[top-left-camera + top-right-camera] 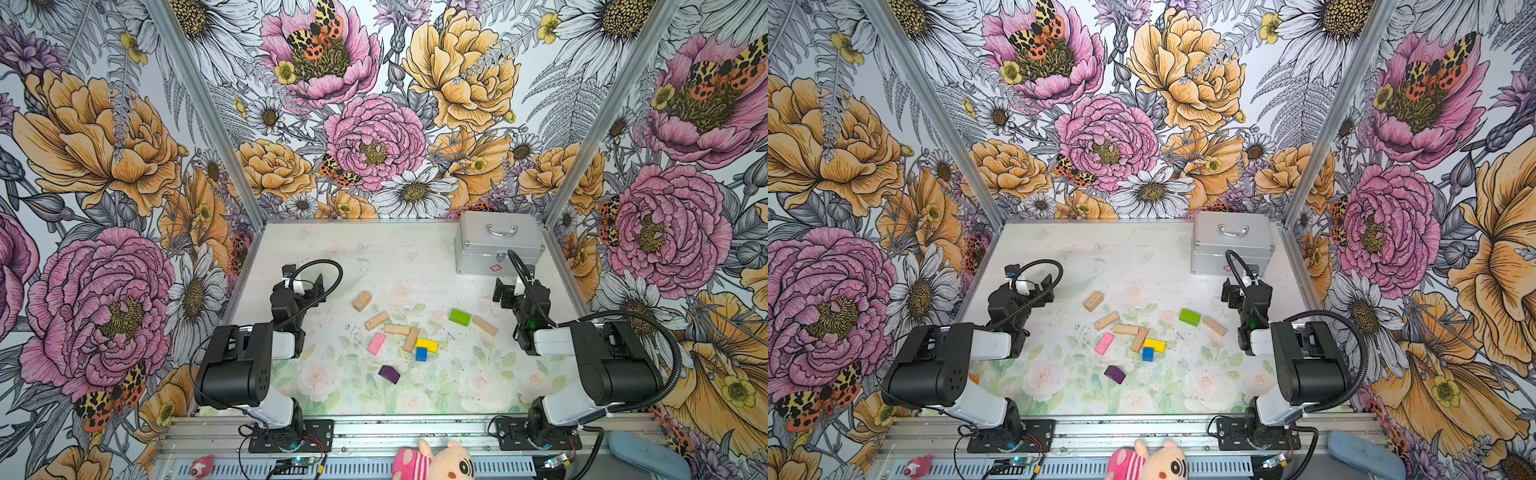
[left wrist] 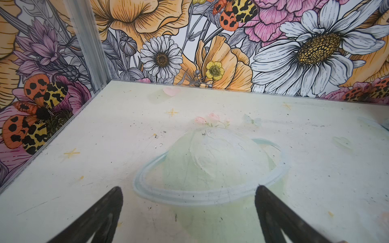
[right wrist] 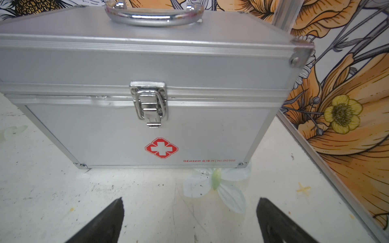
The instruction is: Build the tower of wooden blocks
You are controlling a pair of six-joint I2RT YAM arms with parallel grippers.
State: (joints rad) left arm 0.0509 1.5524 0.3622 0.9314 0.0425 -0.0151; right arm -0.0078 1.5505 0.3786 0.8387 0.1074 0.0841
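The wood blocks lie loose and flat in the middle of the table in both top views. Several plain tan bars are among them, along with a pink, a yellow, a blue, a purple and a green one. No tower is in view. My left gripper hovers left of the blocks, open and empty, over bare table. My right gripper is right of them, open and empty, facing the silver case.
A silver metal case with a red cross stands at the back right corner. Floral walls with aluminium posts enclose the table on three sides. A pink plush toy lies on the front rail.
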